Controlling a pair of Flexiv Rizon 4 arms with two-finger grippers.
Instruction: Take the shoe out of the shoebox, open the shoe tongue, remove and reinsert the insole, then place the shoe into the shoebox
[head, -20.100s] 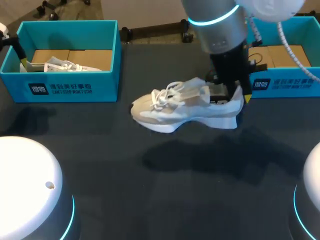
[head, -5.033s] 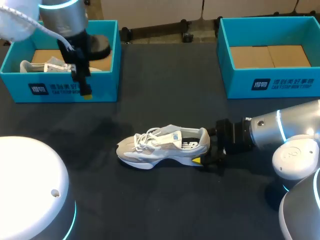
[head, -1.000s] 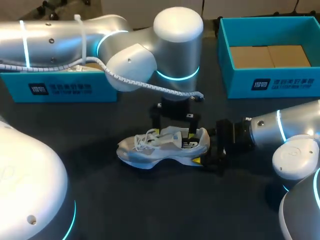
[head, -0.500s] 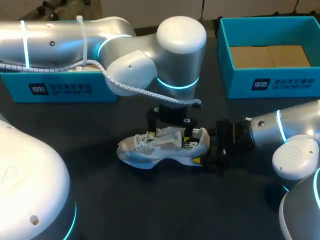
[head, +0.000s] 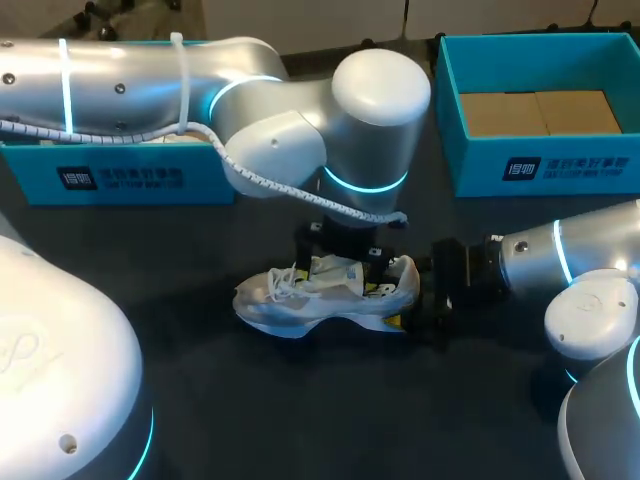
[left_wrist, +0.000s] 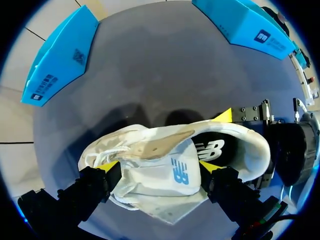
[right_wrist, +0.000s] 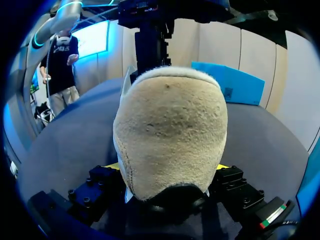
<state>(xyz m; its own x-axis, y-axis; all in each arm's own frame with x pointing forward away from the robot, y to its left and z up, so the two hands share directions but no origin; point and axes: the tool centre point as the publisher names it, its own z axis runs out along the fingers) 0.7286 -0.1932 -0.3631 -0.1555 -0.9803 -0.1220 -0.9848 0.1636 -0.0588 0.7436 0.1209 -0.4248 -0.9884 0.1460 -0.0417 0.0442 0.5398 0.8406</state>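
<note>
Right now the pale sneaker (head: 300, 305) stands upright on its sole near the middle of the dark counter (head: 300, 420), toe toward my left and heel toward my right, well clear of both shoeboxes. The left arm (head: 300, 120) comes in across the left teal shoebox (head: 120, 178) and hangs straight over the shoe's opening. Its left jaws are set wide around the tongue (left_wrist: 170, 175), with the yellow fingertips (left_wrist: 106, 165) pressed against the cloth on either side, so they have hold of the tongue, which stands lifted above the laces (left_wrist: 107, 145). The right arm (head: 540, 255) lies low along the counter behind the shoe. Its right jaws are closed onto the suede heel (right_wrist: 170, 130), the black fingers (right_wrist: 100, 185) hugging it from both sides down by the sole. From overhead, one yellow tip shows just under the heel's edge. The right teal shoebox (head: 540, 170) sits at the far right of the counter, with only a cardboard liner (head: 540, 112) showing inside
</note>
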